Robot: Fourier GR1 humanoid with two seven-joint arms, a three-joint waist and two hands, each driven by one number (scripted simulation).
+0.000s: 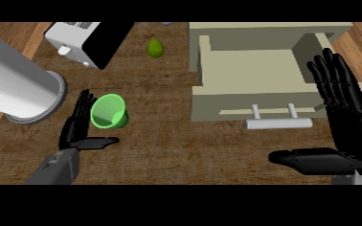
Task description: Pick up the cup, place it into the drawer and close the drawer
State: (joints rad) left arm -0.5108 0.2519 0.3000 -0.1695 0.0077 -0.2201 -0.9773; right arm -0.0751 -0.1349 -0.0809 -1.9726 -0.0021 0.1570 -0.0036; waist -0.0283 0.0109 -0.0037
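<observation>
My left hand (76,124) sits low on the bench (176,143), fingers straight and pointing away from me, thumb stuck out sideways toward the middle; it grips nothing. The green cup (109,111) stands upright just beside those fingers, on their inner side, mouth facing up; whether the fingers actually touch its rim I cannot tell. My right hand (338,105) is spread flat and open, fingers extended away from me, thumb reaching out sideways toward the left hand; it holds nothing. It stands at the outer side of the open drawer (247,72), fingertips level with the drawer's side wall. The drawer's pale front panel faces me, and its grey bar handle (278,123) lies just inboard of my right palm. The drawer is pulled out, its floor bare to view. Beyond the left hand, on its outer side, a large grey cylinder (28,91) stands upright on the bench. Farther out, past the cup, stands a white and black appliance (88,40), and between it and the drawer a small green fruit (155,48), well apart from both hands.
</observation>
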